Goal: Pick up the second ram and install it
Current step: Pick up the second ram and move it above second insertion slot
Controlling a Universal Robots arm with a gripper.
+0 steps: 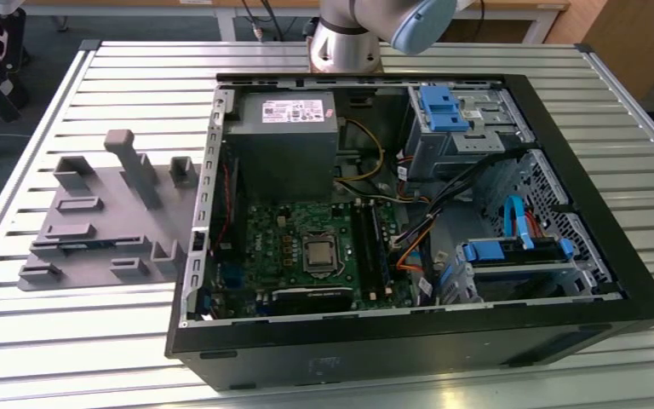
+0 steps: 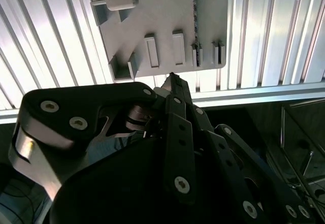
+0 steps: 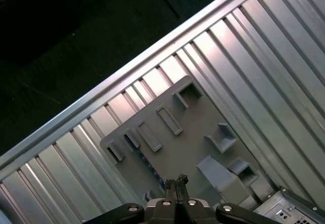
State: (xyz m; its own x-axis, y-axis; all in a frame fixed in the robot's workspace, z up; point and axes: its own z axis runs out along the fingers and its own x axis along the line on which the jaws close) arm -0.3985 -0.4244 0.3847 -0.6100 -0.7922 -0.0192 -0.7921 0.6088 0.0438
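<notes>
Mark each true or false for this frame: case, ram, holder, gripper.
1. The computer case lies open on the slatted table. True.
2. The gripper holds the second ram. False: the ram stands on edge in the grey holder, and the gripper is shut on nothing.
3. The grey holder sits inside the case. False: it lies on the table beside the case, at the exterior view's left.
4. In both wrist views, the gripper hangs over the grey holder. True.
</notes>
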